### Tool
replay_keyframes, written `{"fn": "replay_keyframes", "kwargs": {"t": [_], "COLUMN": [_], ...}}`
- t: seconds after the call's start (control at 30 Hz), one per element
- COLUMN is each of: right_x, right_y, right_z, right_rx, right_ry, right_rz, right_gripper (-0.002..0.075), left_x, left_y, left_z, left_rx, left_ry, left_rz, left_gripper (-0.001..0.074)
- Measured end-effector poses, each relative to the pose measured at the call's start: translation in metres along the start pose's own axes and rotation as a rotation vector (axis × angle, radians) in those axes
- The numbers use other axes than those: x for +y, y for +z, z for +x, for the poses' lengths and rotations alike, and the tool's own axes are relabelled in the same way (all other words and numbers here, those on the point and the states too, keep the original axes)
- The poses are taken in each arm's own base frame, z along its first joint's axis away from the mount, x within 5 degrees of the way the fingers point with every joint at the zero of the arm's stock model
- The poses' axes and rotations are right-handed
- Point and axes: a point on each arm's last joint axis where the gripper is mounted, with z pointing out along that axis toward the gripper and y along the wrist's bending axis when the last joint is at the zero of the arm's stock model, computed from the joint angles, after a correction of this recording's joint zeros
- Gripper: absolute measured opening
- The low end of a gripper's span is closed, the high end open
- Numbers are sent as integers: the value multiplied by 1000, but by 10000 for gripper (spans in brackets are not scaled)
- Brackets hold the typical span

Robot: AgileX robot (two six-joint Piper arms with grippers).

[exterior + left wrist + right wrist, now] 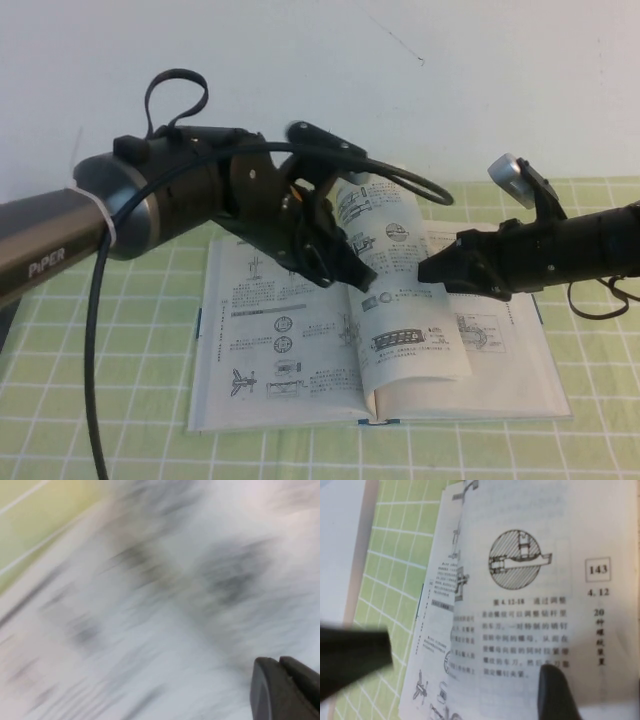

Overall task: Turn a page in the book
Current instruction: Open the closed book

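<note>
High view shows the book lying open on the green checked tablecloth, with the page lifted and curled upright near the spine. Reaching in from the right, the right gripper has its tip at the outer edge of that raised sheet; the right wrist view shows its two fingers spread apart with the printed page between them. Angled down from the left, the left gripper hovers over the left-hand pages beside the lifted sheet, and its fingers are closed.
</note>
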Motion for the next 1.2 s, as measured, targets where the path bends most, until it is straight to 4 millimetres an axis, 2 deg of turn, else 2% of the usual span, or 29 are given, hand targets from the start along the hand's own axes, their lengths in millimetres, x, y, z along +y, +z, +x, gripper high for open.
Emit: {"fn": "replay_keyframes", "kwargs": {"t": [0.23,0.4,0.53,0.73,1.03,1.2], "right_x": [1,2,3,3,-4,-7], "right_y": [0,0,0,0,4,3], "right_z": [1,1,2,2,4,5], "right_rx": [6,9,17,24,33,37], "right_ry": [-28,-46,-61,-81,-98,-117], "right_rz": [-14,-22,-38,-44,-7,20], "right_gripper": [335,335,335,335,335,335], "left_x": [-78,-106,-114,-116,-112,-112], "left_y": [3,14,36,64,85,88], "left_z": [-4,-1,5,11,14,16], "left_rx": [-43,-59,-54,-65,-80,-64], "left_ry": [226,312,332,316,297,315], "left_rz": [206,283,305,318,278,279], "left_gripper": [-4,-4,-4,-4,-4,-4]}}
